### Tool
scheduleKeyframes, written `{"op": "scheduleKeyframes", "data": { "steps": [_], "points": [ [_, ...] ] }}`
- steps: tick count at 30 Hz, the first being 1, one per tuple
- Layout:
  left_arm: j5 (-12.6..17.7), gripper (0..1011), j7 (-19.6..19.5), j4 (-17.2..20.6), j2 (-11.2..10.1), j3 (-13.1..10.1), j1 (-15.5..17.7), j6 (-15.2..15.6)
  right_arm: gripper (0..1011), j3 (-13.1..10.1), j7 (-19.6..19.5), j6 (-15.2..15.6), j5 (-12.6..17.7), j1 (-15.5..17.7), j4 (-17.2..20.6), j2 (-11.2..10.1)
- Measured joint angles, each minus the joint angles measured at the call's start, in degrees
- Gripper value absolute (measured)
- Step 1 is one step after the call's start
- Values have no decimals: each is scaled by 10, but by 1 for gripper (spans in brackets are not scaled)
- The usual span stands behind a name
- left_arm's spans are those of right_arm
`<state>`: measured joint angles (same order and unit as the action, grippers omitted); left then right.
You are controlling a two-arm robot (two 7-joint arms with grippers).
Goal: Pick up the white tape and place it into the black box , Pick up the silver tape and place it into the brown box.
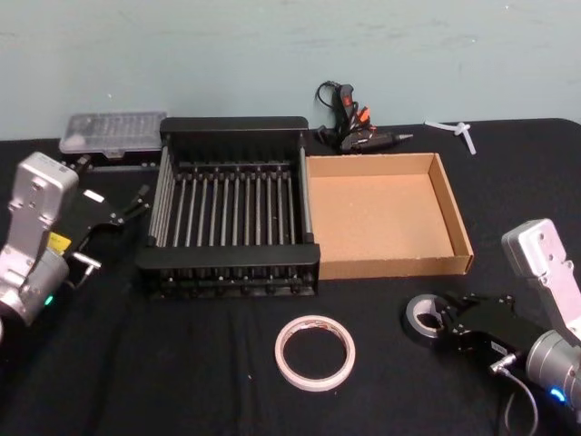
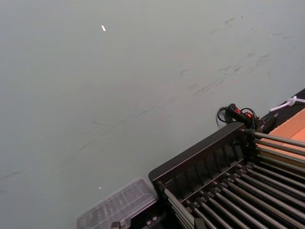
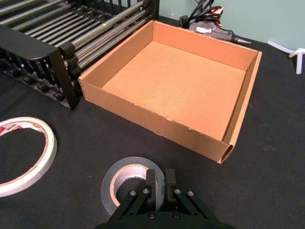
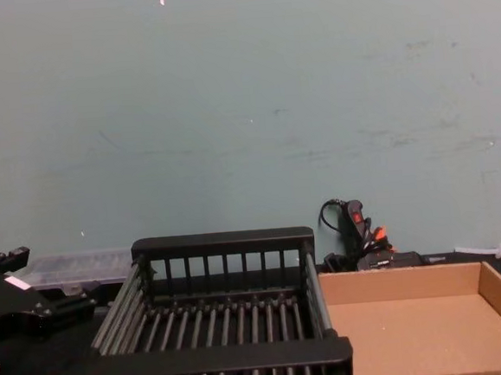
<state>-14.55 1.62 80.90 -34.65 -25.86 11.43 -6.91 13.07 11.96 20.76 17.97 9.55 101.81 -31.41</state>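
Observation:
The silver tape (image 1: 419, 317) lies flat on the black table in front of the brown box (image 1: 390, 266). My right gripper (image 1: 443, 318) is shut on its near wall, one finger inside the hole and one outside; in the right wrist view the gripper (image 3: 160, 185) pinches the silver tape (image 3: 121, 179). The white tape (image 1: 315, 351) lies flat at the front centre, and its edge (image 3: 33, 152) is left of the grey roll. Both the black box (image 1: 227, 256) and the brown box (image 3: 143, 112) hold nothing. My left gripper (image 1: 136, 204) hangs open beside the crate's left side.
A clear plastic case (image 1: 113, 132) sits at the back left. A glue gun (image 1: 349, 118) with its cable lies behind the two boxes, and a white plastic piece (image 1: 458, 132) at the back right. The wall stands close behind the table.

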Motion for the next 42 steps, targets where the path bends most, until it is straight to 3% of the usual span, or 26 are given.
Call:
{"op": "scheduleKeyframes", "data": {
  "steps": [23,34,42],
  "points": [
    [0,1001,0,0,0,0,0,0,126,-48,49,-52,3,6,49,5],
    [0,1001,0,0,0,0,0,0,126,-48,49,-73,2,-35,36,23],
    [0,1001,0,0,0,0,0,0,126,-31,36,-81,-11,-90,-1,53]
  ]
}}
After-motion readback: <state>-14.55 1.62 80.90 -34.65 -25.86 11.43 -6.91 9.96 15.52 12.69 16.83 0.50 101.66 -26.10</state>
